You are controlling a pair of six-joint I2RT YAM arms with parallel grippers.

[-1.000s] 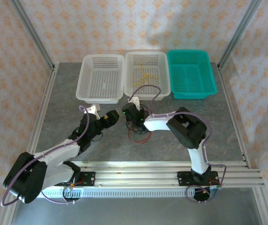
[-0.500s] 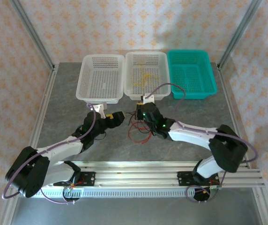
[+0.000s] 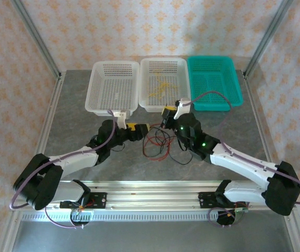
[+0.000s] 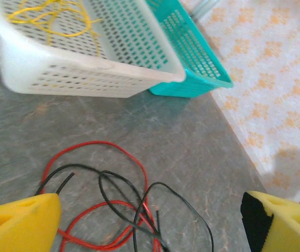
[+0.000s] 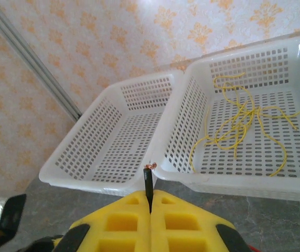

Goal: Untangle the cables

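We pinch black cable (image 5: 148, 185) tip in right gripper (image 5: 150, 202) — shallow bite, could slip. Left gripper (image 4: 150, 223) gapes wide over red cable (image 4: 100, 142) — crossings may snag, dragging both.

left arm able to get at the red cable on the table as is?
Probably yes. The left gripper is open and the red cable lies on the table right ahead of it, nothing between. The black cable crosses it, though, so a grab may catch both.
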